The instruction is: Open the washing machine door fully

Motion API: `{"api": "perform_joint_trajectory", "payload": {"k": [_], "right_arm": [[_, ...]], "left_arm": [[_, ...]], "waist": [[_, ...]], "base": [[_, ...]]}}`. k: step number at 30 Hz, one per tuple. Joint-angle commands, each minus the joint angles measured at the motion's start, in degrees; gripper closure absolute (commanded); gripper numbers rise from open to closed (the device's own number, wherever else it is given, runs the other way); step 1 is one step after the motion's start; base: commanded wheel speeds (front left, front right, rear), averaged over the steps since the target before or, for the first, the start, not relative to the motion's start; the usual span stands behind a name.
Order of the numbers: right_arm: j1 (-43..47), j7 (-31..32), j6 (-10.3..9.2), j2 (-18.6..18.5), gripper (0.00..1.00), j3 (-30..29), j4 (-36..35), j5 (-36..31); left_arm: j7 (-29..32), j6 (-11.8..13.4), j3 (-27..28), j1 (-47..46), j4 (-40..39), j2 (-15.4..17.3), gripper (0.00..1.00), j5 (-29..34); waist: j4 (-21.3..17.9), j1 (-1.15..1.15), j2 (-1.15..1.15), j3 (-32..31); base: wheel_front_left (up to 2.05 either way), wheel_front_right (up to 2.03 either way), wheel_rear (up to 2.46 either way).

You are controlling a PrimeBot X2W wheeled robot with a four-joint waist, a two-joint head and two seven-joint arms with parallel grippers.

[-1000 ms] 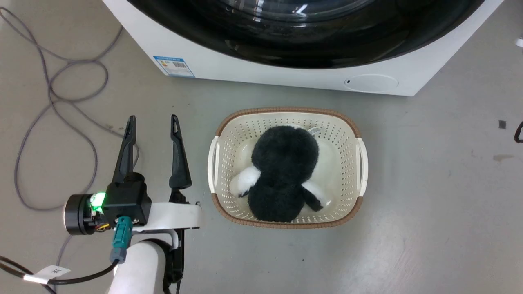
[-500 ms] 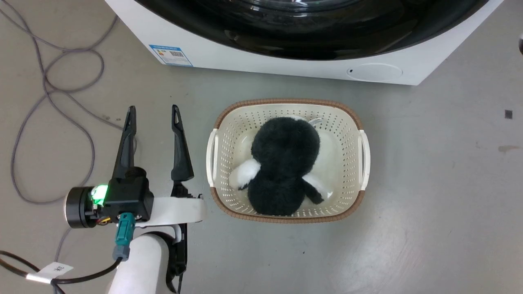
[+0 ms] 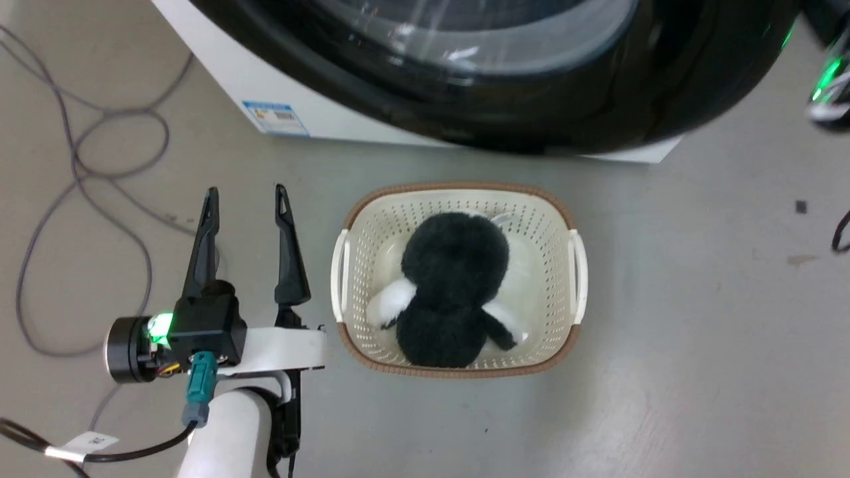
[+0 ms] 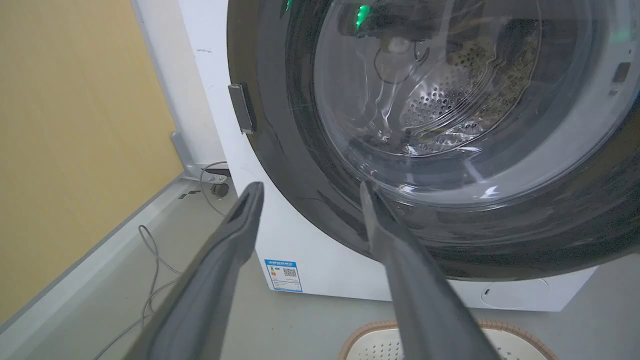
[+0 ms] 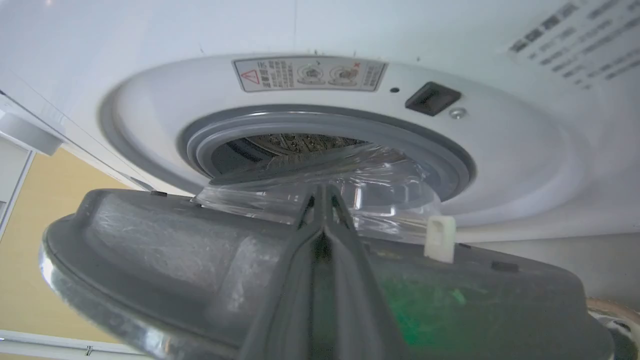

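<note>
Washing machine door (image 3: 531, 113) is standing partly swung out from the washing machine (image 3: 246, 79), with its glass bowl window (image 5: 360, 185) showing in front of the grey gasket (image 5: 440, 150). The right gripper (image 5: 320, 192) is lying against the matte inner rim of that door, its fingers pressed together and their tips reaching the glass. The left gripper (image 3: 247, 192) is hovering over the floor (image 3: 697, 299) with its fingers spread apart, holding nothing. It is just beside a perforated basket (image 3: 458, 192) that is carrying a black-and-white plush toy (image 3: 455, 279) near the machine's front edge.
</note>
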Motion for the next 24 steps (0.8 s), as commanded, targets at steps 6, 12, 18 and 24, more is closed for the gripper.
{"api": "perform_joint_trajectory", "payload": {"k": [6, 12, 18, 24], "right_arm": [[7.59, 3.51, 0.08, 1.87, 1.00, 3.53, -4.72, -1.54], [15.24, 6.07, 0.08, 2.79, 1.00, 5.57, -9.29, -1.46], [23.14, 7.20, 0.08, 4.58, 1.00, 6.32, -13.49, -0.20], [31.06, 7.96, 0.08, 7.28, 1.00, 6.99, -18.74, 0.95]], "left_arm": [[-0.32, -0.52, 0.84, 1.79, 0.35, 0.04, 0.00, 0.04], [-0.32, -1.09, 1.26, 3.51, 1.26, 0.04, 0.00, 0.14], [-0.32, -1.71, 1.61, 6.03, 2.40, 0.04, 0.00, 0.13], [-0.32, -2.09, 1.45, 8.47, 3.06, 0.04, 0.00, -0.20]], "waist": [[-1.75, 0.00, 0.00, -3.30], [-2.78, 0.00, 0.00, -6.56], [-3.26, 0.00, 0.00, -10.61], [-3.17, 0.00, 0.00, -14.04]], "base": [[0.00, 0.00, 0.00], [0.00, 0.00, 0.00], [0.00, 0.00, 0.00], [0.00, 0.00, 0.00]]}}
